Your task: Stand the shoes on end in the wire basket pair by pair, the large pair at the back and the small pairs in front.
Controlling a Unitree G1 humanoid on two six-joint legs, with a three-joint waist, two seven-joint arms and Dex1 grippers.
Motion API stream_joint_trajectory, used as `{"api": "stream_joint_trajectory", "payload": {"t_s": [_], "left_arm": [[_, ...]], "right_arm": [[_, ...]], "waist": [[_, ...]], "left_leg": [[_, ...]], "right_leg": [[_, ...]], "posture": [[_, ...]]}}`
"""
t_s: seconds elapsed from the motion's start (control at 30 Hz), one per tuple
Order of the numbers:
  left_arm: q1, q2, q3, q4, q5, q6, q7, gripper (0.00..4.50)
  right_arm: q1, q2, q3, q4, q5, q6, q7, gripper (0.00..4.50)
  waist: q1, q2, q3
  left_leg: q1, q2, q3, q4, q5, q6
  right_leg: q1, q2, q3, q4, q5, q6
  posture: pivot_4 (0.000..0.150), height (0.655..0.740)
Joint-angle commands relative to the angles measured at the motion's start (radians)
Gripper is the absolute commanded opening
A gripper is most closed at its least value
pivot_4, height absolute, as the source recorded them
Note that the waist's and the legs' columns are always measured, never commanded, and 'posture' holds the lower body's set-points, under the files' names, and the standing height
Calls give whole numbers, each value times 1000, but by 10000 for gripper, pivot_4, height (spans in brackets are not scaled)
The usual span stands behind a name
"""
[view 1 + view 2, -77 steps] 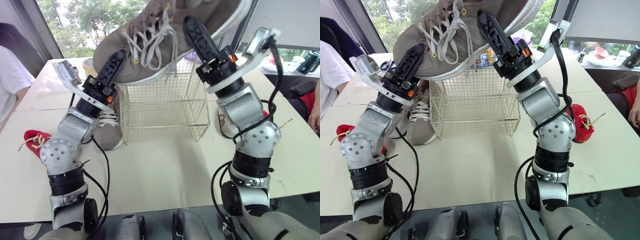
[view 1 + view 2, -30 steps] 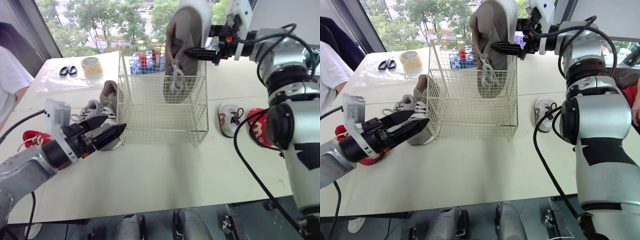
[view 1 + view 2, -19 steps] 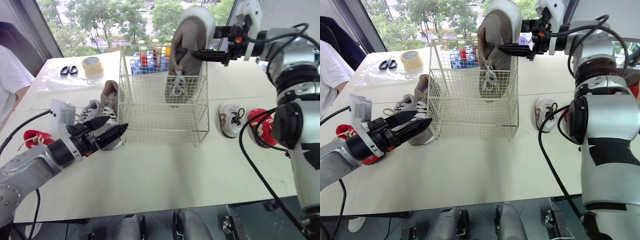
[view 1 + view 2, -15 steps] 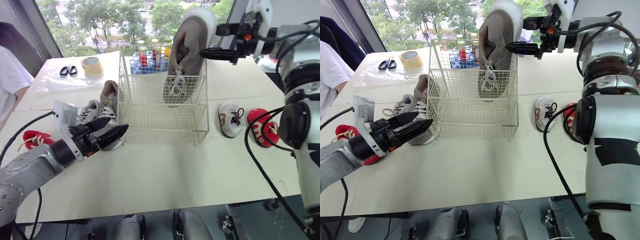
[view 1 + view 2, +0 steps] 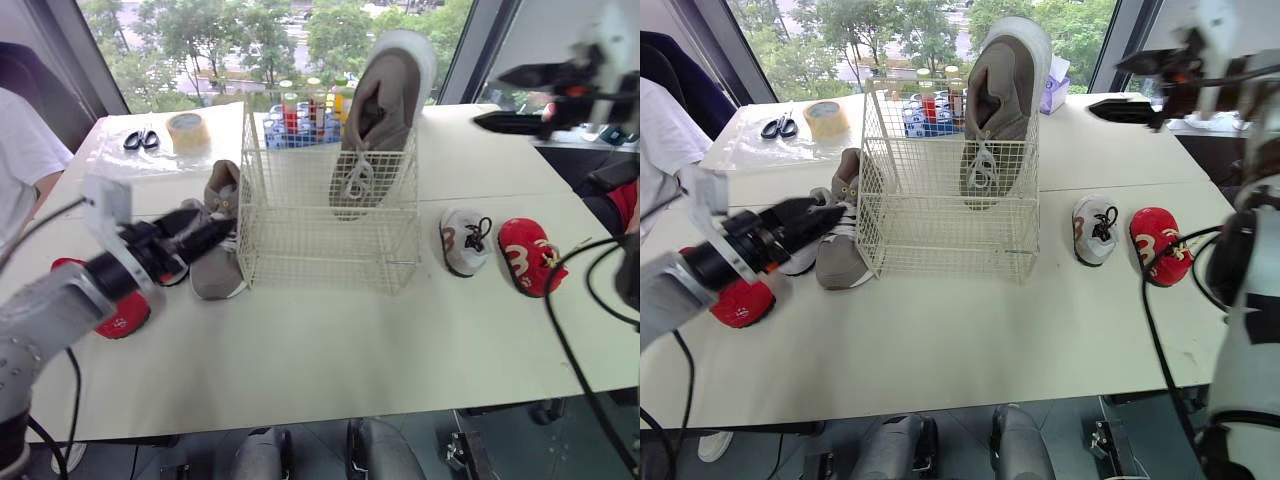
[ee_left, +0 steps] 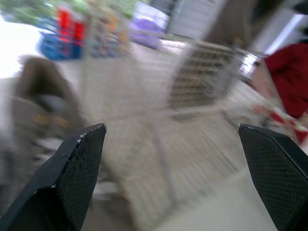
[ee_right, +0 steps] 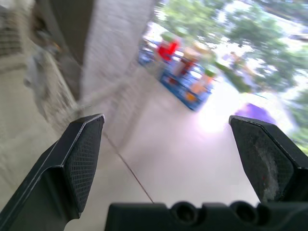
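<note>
2 pincers gape empty: left pincer [image 5: 216, 225] low beside basket [image 5: 325, 245], right pincer [image 5: 489, 97] seemingly outstretched high.

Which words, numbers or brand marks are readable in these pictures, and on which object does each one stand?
No text reads with certainty.
On the right-hand red shoe: a white mark on its upper, too unclear to read.
On the bottles in the blue crate: labels too small to read.
</note>
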Motion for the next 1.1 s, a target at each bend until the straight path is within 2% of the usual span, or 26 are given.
{"api": "stream_joint_trajectory", "payload": {"t_s": [0.03, 0.1, 0.2, 0.3, 0.43, 0.53, 0.63, 0.77, 0.93, 1.03, 1.1], "left_arm": [[-135, 112, -31, 134, 38, 97, 1, 45000], [-281, 152, -145, 254, 119, 166, -43, 45000], [-543, 156, -357, 463, 290, 267, -168, 45000], [-781, 98, -533, 694, 471, 316, -286, 45000], [-1067, -49, -715, 1107, 763, 207, -447, 45000], [-1160, -144, -772, 1338, 928, 73, -520, 45000], [-1209, -231, -756, 1502, 1025, -40, -561, 45000], [-1228, -308, -732, 1628, 1132, -151, -588, 45000], [-1198, -395, -671, 1716, 1217, -242, -507, 45000], [-1185, -420, -640, 1730, 1258, -288, -482, 36681], [-1183, -425, -618, 1735, 1280, -301, -470, 26564]], "right_arm": [[124, -49, -102, -372, 184, 290, 75, 44815], [276, -44, -153, -721, 359, 557, 81, 44815], [457, -4, -187, -1157, 567, 830, -6, 44815], [584, 42, -194, -1405, 664, 933, -112, 44815], [751, 101, -174, -1663, 735, 991, -271, 44815], [792, 149, -206, -1749, 817, 1048, -386, 44815], [833, 149, -215, -1799, 839, 1067, -470, 44815], [858, 149, -231, -1820, 886, 1077, -553, 44815], [848, 154, -252, -1826, 947, 1060, -639, 44815], [829, 154, -281, -1818, 1005, 1053, -684, 45000], [817, 150, -275, -1818, 1031, 1054, -715, 45000]], "waist": [[-3, 0, 0], [-10, 1, 0], [-16, 2, -1], [-8, 0, -1], [13, -2, -2], [14, -3, -2], [13, -5, -1], [10, -7, 0], [12, -8, -1], [13, -8, -1], [12, -8, -1]], "left_leg": [[2, 1, 0, 0, -1, 1], [4, 2, 2, -1, -1, 2], [6, 2, -1, 0, 0, 1], [9, -1, 0, 1, 1, -1], [7, -2, 0, 2, 1, -2], [4, -4, 1, 3, 1, 0], [3, -4, 2, 3, 0, 1], [0, -4, 2, 3, -1, 3], [-1, -3, 0, 3, -2, 4], [0, -2, -1, 4, -2, 4], [0, -2, -1, 4, -2, 4]], "right_leg": [[2, 1, 0, 0, 0, 0], [3, 1, 0, 1, 0, 0], [7, 2, -2, 5, 0, 0], [7, 2, -3, 10, 0, 1], [6, 2, -4, 10, -1, 0], [4, 0, -3, 10, -1, 0], [3, 0, -2, 8, -1, 0], [-1, -1, -2, 7, 0, 1], [-2, -1, -2, 9, 0, 1], [-2, -1, -2, 10, 0, 1], [-2, -1, -2, 10, 0, 1]], "posture": [[1500, 7400], [1500, 7400], [1500, 7400], [1500, 7400], [1500, 7400], [1500, 7400], [1500, 7400], [1500, 7400], [1500, 7400], [1500, 7400], [1500, 7400]]}}
